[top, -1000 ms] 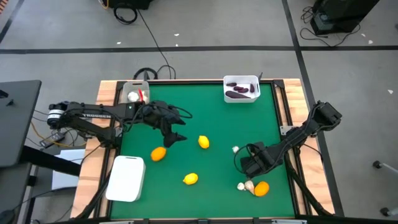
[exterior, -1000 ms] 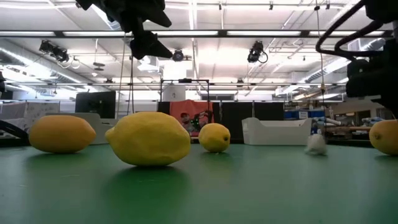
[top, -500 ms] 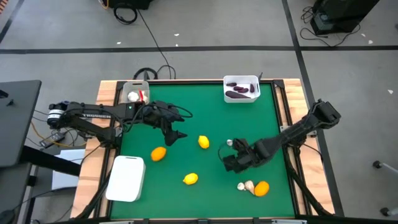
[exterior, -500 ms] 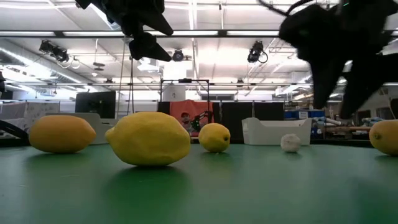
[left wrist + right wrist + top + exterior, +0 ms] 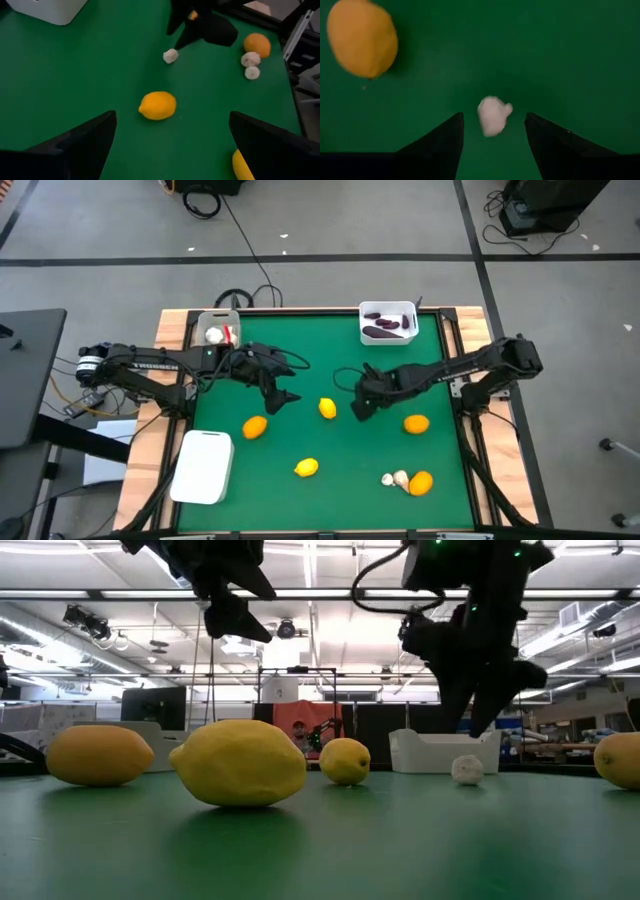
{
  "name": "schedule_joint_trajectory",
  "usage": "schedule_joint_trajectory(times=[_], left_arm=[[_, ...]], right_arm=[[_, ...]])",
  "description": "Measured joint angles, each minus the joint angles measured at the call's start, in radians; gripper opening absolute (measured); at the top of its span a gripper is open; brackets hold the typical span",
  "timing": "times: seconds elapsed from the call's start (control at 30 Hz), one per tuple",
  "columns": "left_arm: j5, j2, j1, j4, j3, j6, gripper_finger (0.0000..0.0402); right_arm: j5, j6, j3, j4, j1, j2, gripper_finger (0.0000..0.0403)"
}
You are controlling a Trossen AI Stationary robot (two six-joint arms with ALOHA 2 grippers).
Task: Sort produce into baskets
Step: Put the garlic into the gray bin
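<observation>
White garlic bulb (image 5: 493, 115) sits between our right gripper (image 5: 493, 131) fingers, apart, not clamped — off-centre close cd flick it away; left gripper (image 5: 172, 131) wide open.

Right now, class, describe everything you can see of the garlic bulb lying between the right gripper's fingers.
The garlic bulb is small, off-white and lumpy, with a knob on one side. It lies on the green table, beside a lemon but apart from it. The right gripper hangs open over it; its fingers do not touch it.

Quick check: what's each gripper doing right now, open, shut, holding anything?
Left gripper: open, empty, above the table.
Right gripper: open, holding nothing, a garlic bulb lying between its fingers.
</observation>
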Motion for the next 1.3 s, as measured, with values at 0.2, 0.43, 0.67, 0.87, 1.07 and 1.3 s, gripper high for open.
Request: schedule_joint_trajectory(times=[0.2,0.43,0.67,0.87,1.07,1.3], left_arm=[[-0.044,0.0,0.0,-0.025,0.0,0.003,0.0394],[-0.077,0.025,0.024,-0.016,0.0,0.028,0.0394],[-0.079,0.097,0.054,0.036,0.0,0.032,0.0394],[-0.079,0.163,0.06,0.07,0.0,0.03,0.0394],[-0.072,0.182,0.06,0.077,0.0,0.002,0.0394],[-0.071,0.182,0.06,0.076,0.0,0.003,0.0394]], right_arm=[[-0.084,-0.086,0.0,0.005,-0.082,0.013,0.0222],[-0.209,-0.142,-0.001,0.003,-0.084,0.052,0.0222],[-0.204,-0.163,-0.014,0.026,-0.084,0.05,0.02],[-0.25,-0.163,-0.058,0.08,-0.092,0.051,0.0174],[-0.252,-0.169,-0.091,0.12,-0.095,0.051,0.0163],[-0.263,-0.171,-0.126,0.214,-0.119,0.051,0.0107]])
